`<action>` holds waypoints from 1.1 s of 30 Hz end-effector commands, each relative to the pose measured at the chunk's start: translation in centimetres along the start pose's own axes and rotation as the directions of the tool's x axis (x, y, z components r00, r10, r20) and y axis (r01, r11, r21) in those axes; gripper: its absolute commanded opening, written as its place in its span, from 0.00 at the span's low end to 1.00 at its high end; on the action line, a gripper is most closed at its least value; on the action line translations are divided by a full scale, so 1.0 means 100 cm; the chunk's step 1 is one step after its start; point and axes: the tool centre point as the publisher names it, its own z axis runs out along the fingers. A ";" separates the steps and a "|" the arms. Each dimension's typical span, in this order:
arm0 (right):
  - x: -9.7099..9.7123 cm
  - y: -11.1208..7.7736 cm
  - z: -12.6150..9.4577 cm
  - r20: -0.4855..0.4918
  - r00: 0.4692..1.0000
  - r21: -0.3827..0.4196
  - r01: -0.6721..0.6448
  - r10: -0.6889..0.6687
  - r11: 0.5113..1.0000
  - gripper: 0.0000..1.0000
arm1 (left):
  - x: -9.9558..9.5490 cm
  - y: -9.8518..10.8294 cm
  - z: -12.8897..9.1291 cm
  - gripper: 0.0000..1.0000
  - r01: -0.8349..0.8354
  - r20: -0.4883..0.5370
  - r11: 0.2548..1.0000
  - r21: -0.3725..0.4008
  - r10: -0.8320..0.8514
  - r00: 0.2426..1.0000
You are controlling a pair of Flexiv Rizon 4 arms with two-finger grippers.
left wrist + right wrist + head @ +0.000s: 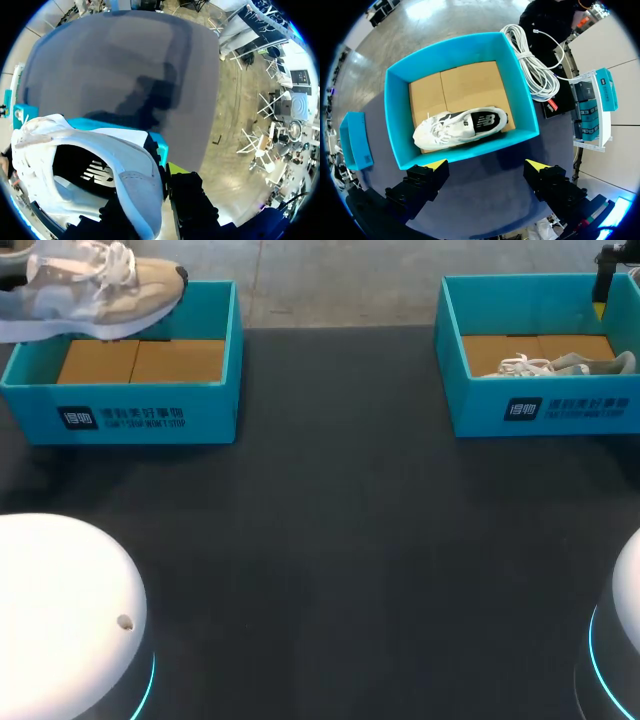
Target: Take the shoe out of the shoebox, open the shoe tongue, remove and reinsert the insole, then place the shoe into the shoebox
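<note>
L tool (162, 167) pinches shoe (90, 290) by the rim of its opening, w/ one finger inside & one outside, holding it in the air over far edge of L shoebox (130, 405). R tool (487, 165) is spread wide w/ nothing btwn its fingers, above R shoebox (465, 150), where 2nd shoe (460, 127) sits upright. Both boxes sit on dark counter (340, 540).

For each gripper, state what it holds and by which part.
The left gripper holds the shoe by its collar rim near the heel; the right gripper holds nothing.
</note>
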 end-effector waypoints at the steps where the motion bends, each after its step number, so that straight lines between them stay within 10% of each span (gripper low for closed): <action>1: 0.000 0.000 0.000 0.001 1.000 0.000 -0.001 0.001 1.000 1.00 | -0.004 -0.056 0.001 0.00 -0.004 -0.004 0.995 -0.099 0.004 1.000; 22: 0.000 0.000 0.000 0.001 1.000 0.000 -0.001 0.001 1.000 1.00 | -0.056 -0.160 0.013 0.00 -0.116 0.007 0.989 -0.088 0.117 0.993; 33: 0.000 0.000 0.000 0.001 1.000 0.000 -0.001 0.001 1.000 1.00 | -0.064 -0.172 0.016 0.00 -0.140 0.002 0.987 -0.073 0.140 0.990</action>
